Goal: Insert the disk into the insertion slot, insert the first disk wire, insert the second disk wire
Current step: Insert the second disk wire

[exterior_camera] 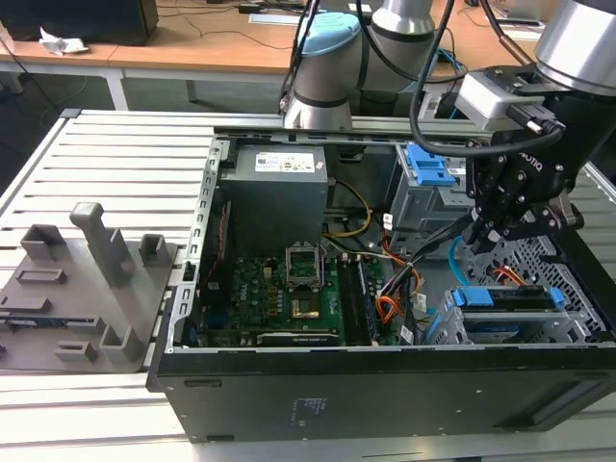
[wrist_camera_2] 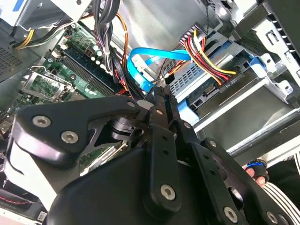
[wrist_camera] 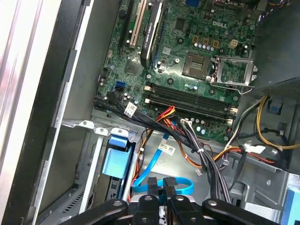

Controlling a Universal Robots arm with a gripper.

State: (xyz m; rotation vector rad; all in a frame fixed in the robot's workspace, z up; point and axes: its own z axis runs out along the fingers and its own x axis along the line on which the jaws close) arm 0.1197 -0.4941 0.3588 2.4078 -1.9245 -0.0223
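The disk [exterior_camera: 507, 298], in its blue carrier, sits inside the insertion slot [exterior_camera: 445, 325] at the case's front corner on the exterior view's right. The blue carrier [wrist_camera: 115, 160] also appears in the first wrist view. The first disk wire [wrist_camera_2: 206, 58], an orange, red, yellow and black bundle, ends in a black plug [wrist_camera_2: 229, 82] seated against the disk's end. The second disk wire [wrist_camera_2: 149, 57] is a light blue loop [wrist_camera: 180, 183] running to my fingertips. My gripper [exterior_camera: 493, 234] hovers just above the disk's bay, shut on that blue cable near its end [wrist_camera_2: 158, 92].
The open computer case holds the motherboard [wrist_camera: 187, 61], the power supply [exterior_camera: 277, 192] and a taller grey cage with a blue latch [exterior_camera: 428, 173]. Black cable bundles [wrist_camera: 187, 140] cross close to the gripper. A person's hand [wrist_camera_2: 255, 169] is near the case edge. A grey fixture [exterior_camera: 87, 279] stands outside.
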